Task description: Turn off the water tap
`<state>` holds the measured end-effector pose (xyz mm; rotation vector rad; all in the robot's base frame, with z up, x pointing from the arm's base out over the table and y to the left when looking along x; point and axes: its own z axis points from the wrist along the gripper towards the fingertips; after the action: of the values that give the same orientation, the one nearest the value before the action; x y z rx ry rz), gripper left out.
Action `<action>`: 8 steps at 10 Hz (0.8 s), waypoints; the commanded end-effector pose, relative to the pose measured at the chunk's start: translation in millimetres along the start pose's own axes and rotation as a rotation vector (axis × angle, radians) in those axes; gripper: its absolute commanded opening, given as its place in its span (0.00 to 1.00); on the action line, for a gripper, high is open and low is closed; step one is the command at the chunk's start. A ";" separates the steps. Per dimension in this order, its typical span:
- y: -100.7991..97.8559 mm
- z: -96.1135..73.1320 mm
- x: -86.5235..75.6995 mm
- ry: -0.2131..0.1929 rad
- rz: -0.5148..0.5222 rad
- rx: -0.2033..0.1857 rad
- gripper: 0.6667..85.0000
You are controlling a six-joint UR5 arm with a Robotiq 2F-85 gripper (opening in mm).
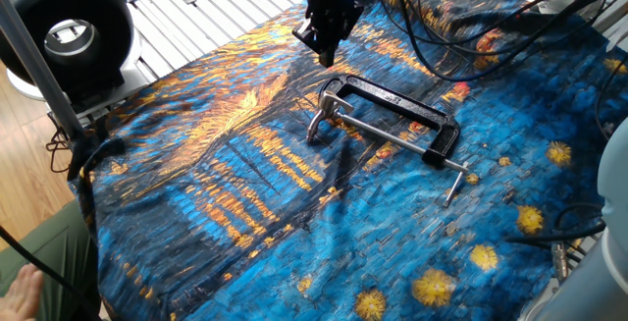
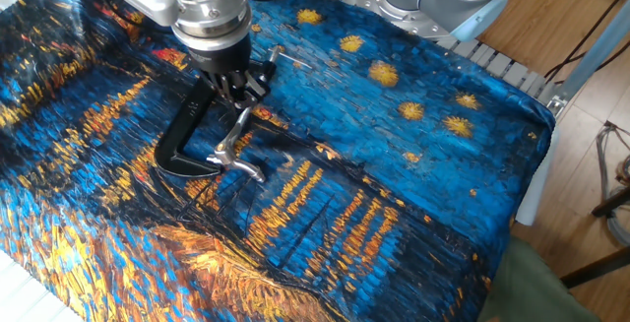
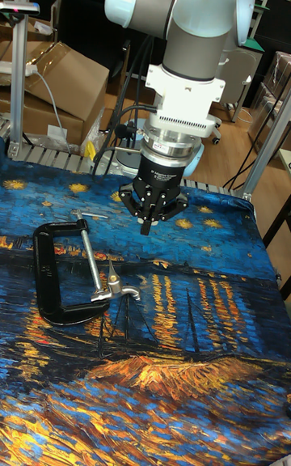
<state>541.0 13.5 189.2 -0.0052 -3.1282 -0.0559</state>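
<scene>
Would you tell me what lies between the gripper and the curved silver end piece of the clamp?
Nothing but patterned cloth: in the tall fixed view the gripper hangs in the air, shut and empty, with bare cloth between it and the end piece.

Even, diffuse indoor lighting; all three views are bright and sharply focused, without motion blur. The painted cloth (image 1: pixel 245 164) shows only faint, soft shadows beneath the water tap (image 1: pixel 388 120). Small specular highlights glint on its silver rod. In the tall fixed view, the background behind the gripper (image 3: pixel 148 228) is dimmer and darker.
</scene>
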 end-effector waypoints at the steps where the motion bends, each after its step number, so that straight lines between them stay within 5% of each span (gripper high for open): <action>1: 1.1 -0.7 0.4 -0.002 -0.004 -0.007 0.01; 6: -16.5 12.8 3.7 -0.047 -0.089 -0.003 0.01; 8: -25.0 29.2 1.4 -0.113 -0.143 -0.030 0.01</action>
<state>538.4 -4.1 172.7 0.1365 -3.1803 -0.0569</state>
